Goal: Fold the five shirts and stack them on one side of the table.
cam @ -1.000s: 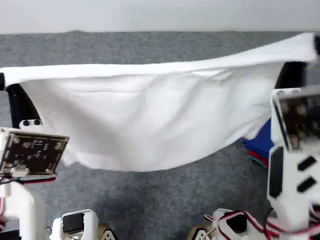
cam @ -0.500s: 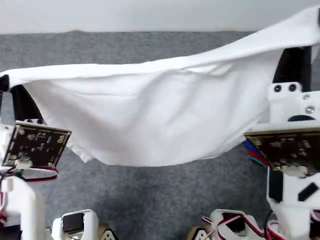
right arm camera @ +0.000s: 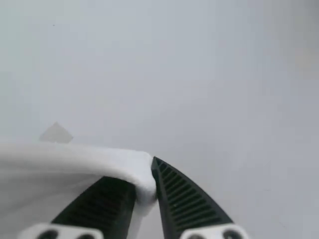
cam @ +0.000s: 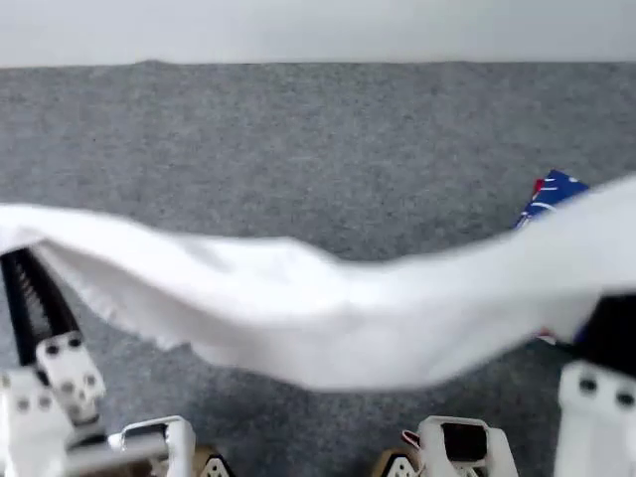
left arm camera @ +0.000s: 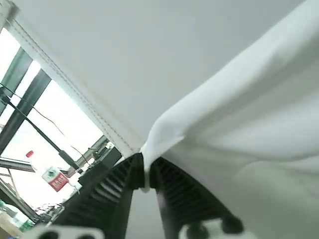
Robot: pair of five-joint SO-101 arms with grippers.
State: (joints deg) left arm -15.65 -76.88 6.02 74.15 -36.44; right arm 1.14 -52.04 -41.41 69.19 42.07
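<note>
A white shirt [cam: 328, 308] hangs stretched in the air across the near part of the grey table [cam: 318, 149], held at both ends. My left gripper [left arm camera: 143, 174] is shut on one corner of the white shirt [left arm camera: 209, 89], high at the left side of the high view. My right gripper [right arm camera: 146, 189] is shut on the other corner of the shirt [right arm camera: 60, 159], at the right side. A folded blue and red shirt [cam: 550, 194] lies on the table at the right, partly hidden by the white cloth.
The arm bases [cam: 159, 447] stand at the near table edge, with the left arm's black link [cam: 30, 298] rising at the far left. A pale wall [cam: 318, 30] runs behind the table. The far half of the grey surface lies bare.
Both grippers have pulled the white shirt toward the near edge, uncovering the far part of the table. The cloth now sags as a narrow band instead of a broad sheet.
</note>
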